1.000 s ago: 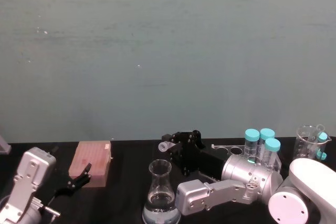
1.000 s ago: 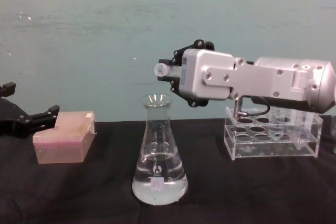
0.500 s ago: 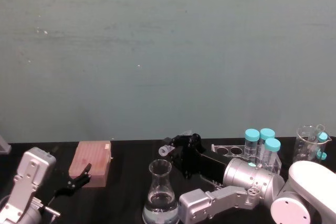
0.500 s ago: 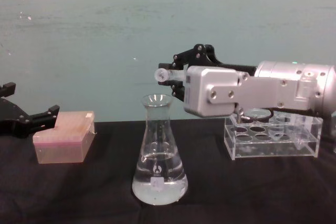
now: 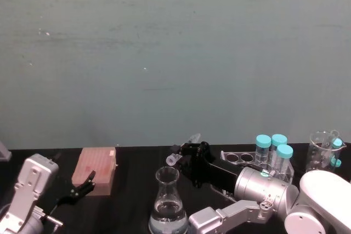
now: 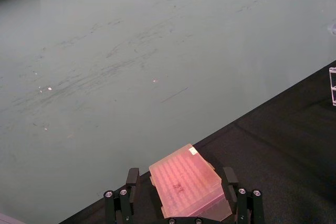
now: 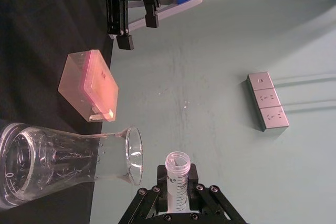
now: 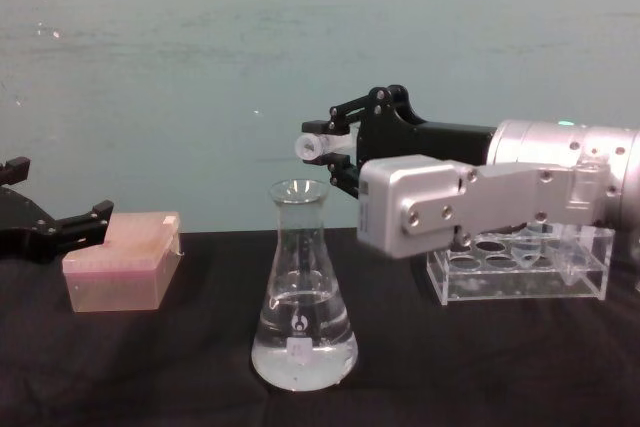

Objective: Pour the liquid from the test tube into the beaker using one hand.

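Observation:
My right gripper (image 8: pixel 334 145) is shut on the test tube (image 8: pixel 318 145), which lies about level a little above the beaker's flared rim, its open whitish mouth over the neck. The beaker (image 8: pixel 303 297) stands on the black table with clear liquid (image 8: pixel 303 347) in its wide base. The head view shows the test tube (image 5: pixel 175 157) and right gripper (image 5: pixel 185 153) just behind the beaker (image 5: pixel 167 198). The right wrist view has the test tube (image 7: pixel 177 174) between the fingers (image 7: pixel 153 193), beside the beaker (image 7: pixel 58 161). Whether liquid is in the tube cannot be seen. My left gripper (image 5: pixel 82 184) rests open at the far left.
A pink tip box (image 8: pixel 122 260) sits left of the beaker, just ahead of the left gripper's fingers (image 6: pixel 131 178). A clear tube rack (image 8: pixel 520 262) stands at the right with teal-capped tubes (image 5: pixel 272 149). A glass beaker (image 5: pixel 323 146) stands far right.
My right wrist has turned, swinging its silver housing down below the gripper. The test tube's mouth has stayed over the beaker's rim. The left arm has not moved.

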You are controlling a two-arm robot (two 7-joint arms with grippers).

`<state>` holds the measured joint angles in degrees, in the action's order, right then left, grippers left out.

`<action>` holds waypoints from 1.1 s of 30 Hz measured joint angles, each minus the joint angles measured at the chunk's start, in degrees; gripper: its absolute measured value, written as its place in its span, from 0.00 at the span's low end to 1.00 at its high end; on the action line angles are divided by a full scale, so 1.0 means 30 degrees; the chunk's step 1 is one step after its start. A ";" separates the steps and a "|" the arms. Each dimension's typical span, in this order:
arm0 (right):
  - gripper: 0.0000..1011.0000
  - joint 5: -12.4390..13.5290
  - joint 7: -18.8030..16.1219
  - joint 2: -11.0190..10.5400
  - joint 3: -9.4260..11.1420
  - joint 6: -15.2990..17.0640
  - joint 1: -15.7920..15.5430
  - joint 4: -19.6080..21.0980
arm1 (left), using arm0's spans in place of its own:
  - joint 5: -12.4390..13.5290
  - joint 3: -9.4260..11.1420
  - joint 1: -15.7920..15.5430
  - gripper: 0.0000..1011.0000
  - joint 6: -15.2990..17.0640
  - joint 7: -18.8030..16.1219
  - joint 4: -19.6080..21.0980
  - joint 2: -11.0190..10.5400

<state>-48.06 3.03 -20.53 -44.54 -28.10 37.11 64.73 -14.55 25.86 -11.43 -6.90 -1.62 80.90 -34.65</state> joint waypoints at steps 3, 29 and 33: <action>0.20 -0.0219 0.0216 -0.0060 -0.0113 0.0010 0.0043 -0.0015 | 0.0001 0.0000 0.0001 0.99 0.0000 0.0000 0.0000 0.0000; 0.20 -0.1846 0.1816 -0.0353 -0.1116 0.0140 0.0669 -0.0516 | 0.0001 0.0000 0.0000 0.99 0.0000 0.0001 0.0000 0.0000; 0.20 -0.2001 0.1959 -0.0415 -0.1227 0.0162 0.0758 -0.0535 | 0.0001 -0.0001 0.0000 0.99 0.0000 0.0000 -0.0001 0.0001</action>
<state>-54.06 8.91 -21.77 -48.23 -27.62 39.38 63.12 -14.55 25.86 -11.43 -6.90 -1.62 80.90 -34.64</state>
